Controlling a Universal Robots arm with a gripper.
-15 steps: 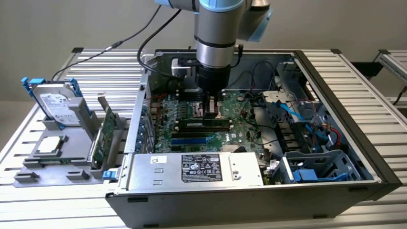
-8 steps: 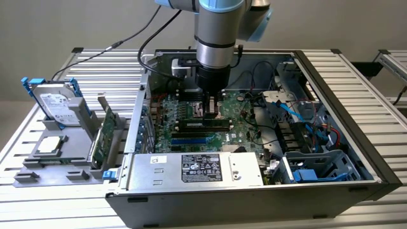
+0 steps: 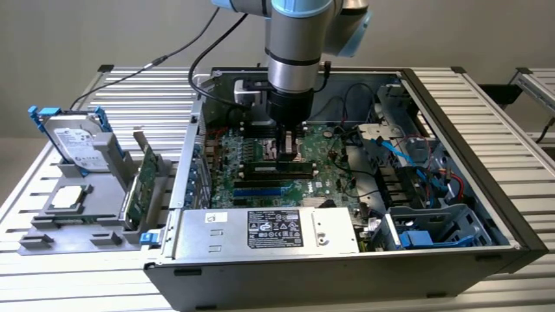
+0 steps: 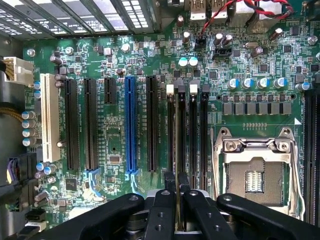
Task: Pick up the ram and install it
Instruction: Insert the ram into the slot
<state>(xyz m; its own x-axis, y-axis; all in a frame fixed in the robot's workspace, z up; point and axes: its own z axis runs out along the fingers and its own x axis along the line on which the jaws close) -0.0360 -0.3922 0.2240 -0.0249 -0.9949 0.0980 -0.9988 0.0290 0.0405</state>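
Looking down through the wrist camera, I see my black two-finger gripper (image 4: 177, 189) clenched on the ram (image 4: 177, 212), a slim green circuit-board stick that shows edge-on as a thin line between the fingers (image 4: 162, 210). So the pick-up part looks done to me. The stick hangs upright inside the open black metal computer case (image 3: 468, 123), over the big green motherboard (image 4: 115, 65), near the middle of that board. It is lined up the long way with the row of narrow black plastic memory slots (image 4: 194, 130), which sit between the long blue card slot (image 4: 131, 125) and the square silver processor socket (image 4: 255, 175). I cannot tell if its bottom edge is touching a slot or is just above one. The slots I can see look empty, so I judge the putting-in part is what is left. In the exterior view, the grey robot arm (image 3: 290, 45) stands straight down over the board, and a broader green card (image 3: 139, 182) stands in the grey holder (image 3: 87, 218) outside the case, by its wall on the exterior view's left
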